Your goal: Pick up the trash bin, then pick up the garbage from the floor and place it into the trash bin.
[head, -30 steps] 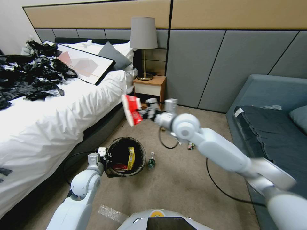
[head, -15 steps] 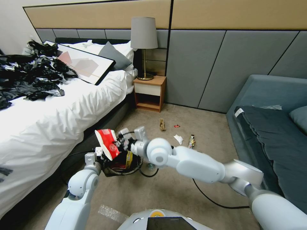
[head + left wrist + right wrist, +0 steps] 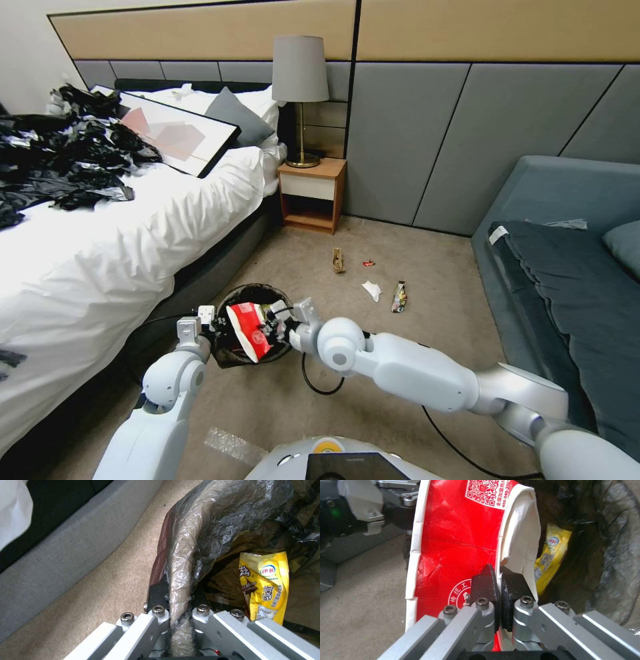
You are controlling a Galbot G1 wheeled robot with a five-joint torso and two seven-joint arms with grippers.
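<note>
The trash bin (image 3: 256,291), lined with a black bag, stands on the carpet beside the bed. My left gripper (image 3: 213,324) is shut on its left rim; the left wrist view shows that gripper (image 3: 176,593) pinching the liner-covered rim (image 3: 181,555). My right gripper (image 3: 275,327) is shut on a red-and-white paper carton (image 3: 248,331) tilted over the bin's mouth. In the right wrist view its pads (image 3: 485,585) clamp the carton (image 3: 453,542) by its edge. A yellow snack wrapper (image 3: 265,587) lies inside the bin. A brown scrap (image 3: 338,260), red wrapper (image 3: 368,263), white tissue (image 3: 371,290) and snack wrapper (image 3: 399,297) lie on the floor.
The white bed (image 3: 133,220), with a heap of black bags (image 3: 60,153) on it, runs along the left. A nightstand (image 3: 313,193) with a lamp stands at the back, and a blue-grey sofa (image 3: 567,267) fills the right. A black cable (image 3: 320,387) loops under my right arm.
My right arm has swung the red carton down and leftwards from mid-air to the bin's mouth. The left gripper has kept its hold on the rim.
</note>
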